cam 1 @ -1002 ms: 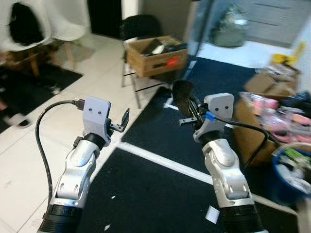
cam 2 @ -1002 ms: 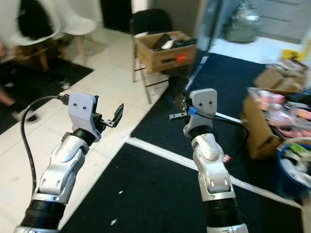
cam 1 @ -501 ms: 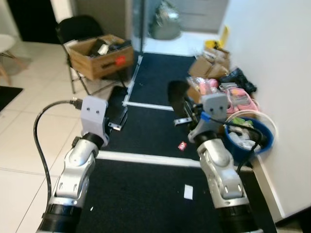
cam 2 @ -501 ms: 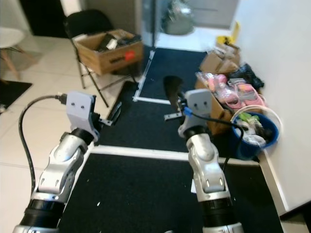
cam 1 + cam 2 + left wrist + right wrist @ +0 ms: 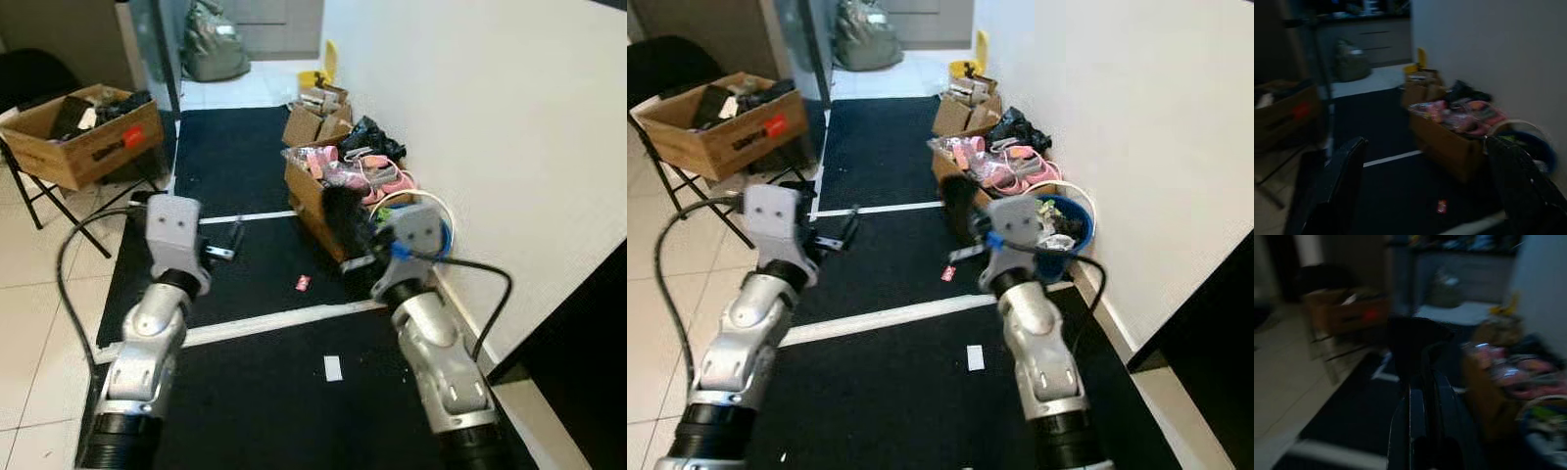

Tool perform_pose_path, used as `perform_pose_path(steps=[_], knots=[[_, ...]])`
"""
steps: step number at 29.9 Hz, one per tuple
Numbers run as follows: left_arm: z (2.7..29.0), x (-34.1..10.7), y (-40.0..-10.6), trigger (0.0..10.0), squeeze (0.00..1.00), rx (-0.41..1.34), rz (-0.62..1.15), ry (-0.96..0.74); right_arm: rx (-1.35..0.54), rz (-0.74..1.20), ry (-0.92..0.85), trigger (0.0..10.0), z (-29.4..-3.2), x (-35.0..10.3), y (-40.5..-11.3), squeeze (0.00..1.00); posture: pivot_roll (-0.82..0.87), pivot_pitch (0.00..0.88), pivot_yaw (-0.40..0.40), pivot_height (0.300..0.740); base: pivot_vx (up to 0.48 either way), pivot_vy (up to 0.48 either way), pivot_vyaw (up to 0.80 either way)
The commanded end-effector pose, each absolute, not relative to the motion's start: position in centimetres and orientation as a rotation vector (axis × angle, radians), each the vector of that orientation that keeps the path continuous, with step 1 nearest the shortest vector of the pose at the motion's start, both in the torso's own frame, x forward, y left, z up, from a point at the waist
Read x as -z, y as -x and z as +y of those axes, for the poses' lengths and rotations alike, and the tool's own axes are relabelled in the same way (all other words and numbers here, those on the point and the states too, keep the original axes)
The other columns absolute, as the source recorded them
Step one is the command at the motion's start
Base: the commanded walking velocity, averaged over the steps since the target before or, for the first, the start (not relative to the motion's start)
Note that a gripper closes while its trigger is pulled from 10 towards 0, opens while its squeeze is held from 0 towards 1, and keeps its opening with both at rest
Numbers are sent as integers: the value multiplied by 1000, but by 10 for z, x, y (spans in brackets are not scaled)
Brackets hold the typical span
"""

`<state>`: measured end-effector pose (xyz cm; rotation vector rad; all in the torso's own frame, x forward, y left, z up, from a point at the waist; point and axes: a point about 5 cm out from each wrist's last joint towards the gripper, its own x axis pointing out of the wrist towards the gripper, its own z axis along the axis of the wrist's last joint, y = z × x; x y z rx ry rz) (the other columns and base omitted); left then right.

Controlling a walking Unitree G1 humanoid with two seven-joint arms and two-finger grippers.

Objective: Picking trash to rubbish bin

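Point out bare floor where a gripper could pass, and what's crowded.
Free: black mat between the chair box and the wall-side boxes; near mat around the white scrap. Crowded: along the wall, pink-stuff box against the blue bin, right gripper in front.

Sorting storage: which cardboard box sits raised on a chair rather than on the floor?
The open cardboard box with the red label, far left on the black folding chair; the other boxes sit along the wall.

Bin (image 5: pixel 1070 231) right by wall, wrapper (image 5: pixel 947 273) left of it
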<state>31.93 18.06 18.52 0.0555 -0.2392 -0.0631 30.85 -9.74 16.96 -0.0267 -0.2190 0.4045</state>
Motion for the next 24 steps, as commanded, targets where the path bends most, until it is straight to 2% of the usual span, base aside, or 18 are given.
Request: perform_pose_path(steps=[1,5,6,12,14,17,19,24], knots=[[190,-183,-322,10000,0,31,-213,-74,-445,-189,25,10000,-92,-163,-307,0,-39,91,14,740,0,0,0],[200,-185,-324,10000,0,15,-207,-103,-460,-179,51,10000,-90,-160,-306,0,-37,100,16,740,0,0,0],[212,-190,-327,10000,0,10,-215,-141,-461,-174,43,10000,-89,-159,-306,0,-32,98,14,740,0,0,0],[239,-210,-336,10000,0,-3,-244,-195,-463,-175,46,10000,-89,-159,-306,0,-30,98,16,740,0,0,0],[252,-230,-345,10000,0,4,-275,-230,-461,-177,41,10000,-90,-159,-307,0,-19,104,7,740,0,0,0],[255,-240,-349,10000,0,7,-290,-239,-462,-178,45,10000,-90,-159,-307,0,-19,104,7,740,0,0,0],[256,-263,-360,10000,0,35,-337,-247,-442,-182,41,10000,-93,-159,-309,0,-13,101,9,740,0,0,0],[253,-268,-364,10000,0,60,-348,-261,-440,-183,49,10000,-94,-159,-309,0,-19,103,14,740,0,0,0]])
